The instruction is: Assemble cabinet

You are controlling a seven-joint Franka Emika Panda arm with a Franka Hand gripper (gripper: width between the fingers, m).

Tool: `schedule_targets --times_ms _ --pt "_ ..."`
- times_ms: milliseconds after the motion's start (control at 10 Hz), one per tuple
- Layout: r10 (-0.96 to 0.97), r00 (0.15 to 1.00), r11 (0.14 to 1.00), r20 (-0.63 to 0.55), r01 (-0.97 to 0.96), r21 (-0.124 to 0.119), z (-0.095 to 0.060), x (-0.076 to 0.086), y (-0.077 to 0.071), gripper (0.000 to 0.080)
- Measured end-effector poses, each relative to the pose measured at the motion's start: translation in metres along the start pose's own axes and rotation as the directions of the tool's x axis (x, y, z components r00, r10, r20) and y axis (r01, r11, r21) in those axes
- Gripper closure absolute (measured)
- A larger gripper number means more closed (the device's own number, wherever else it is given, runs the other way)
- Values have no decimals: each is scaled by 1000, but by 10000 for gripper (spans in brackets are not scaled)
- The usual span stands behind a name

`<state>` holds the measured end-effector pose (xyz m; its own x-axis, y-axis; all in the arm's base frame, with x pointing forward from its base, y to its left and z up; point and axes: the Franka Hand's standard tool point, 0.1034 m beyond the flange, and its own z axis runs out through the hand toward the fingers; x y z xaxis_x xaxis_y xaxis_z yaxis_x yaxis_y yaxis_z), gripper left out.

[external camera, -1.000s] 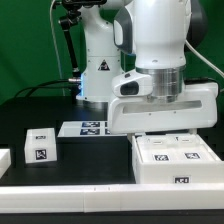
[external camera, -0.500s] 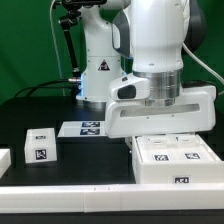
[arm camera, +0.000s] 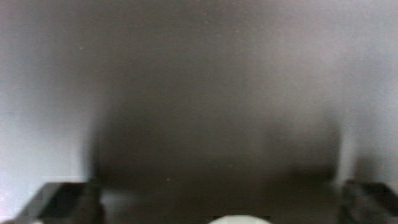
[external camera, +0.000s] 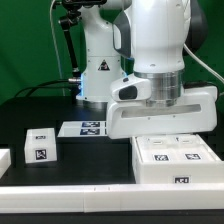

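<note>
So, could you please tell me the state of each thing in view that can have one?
Large white plastic cabinet box: resting on the table, tagged face up.
Small white tagged drawer block: loose on the table, outside the cabinet.
Two-finger gripper: open, fingers wide apart, though the wrist view is blurred.

No words or numbers can be read. Square tags (external camera: 160, 155) sit on the cabinet (external camera: 150, 172), the block (external camera: 38, 148) at nine o'clock and the marker board (external camera: 72, 128); a triangle sign (external camera: 101, 68) is on the robot base (external camera: 95, 88).

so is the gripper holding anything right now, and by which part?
Cannot tell. The gripper hangs over the cabinet, its fingers hidden in the exterior view, and the wrist view is too blurred.
</note>
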<state>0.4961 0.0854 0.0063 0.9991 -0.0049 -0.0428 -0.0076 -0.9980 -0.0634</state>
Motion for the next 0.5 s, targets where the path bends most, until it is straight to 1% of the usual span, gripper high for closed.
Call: schedule_targets --times_ms 100,200,300,400,500 --pt "-2 1000 1000 0 2 0 0 0 0 282" --pt "-3 1000 1000 0 3 0 0 0 0 418" --pt "-5 1000 1000 0 5 0 0 0 0 418" --pt "-8 1000 1000 0 8 0 0 0 0 595" --pt "-11 1000 1000 0 11 0 0 0 0 597"
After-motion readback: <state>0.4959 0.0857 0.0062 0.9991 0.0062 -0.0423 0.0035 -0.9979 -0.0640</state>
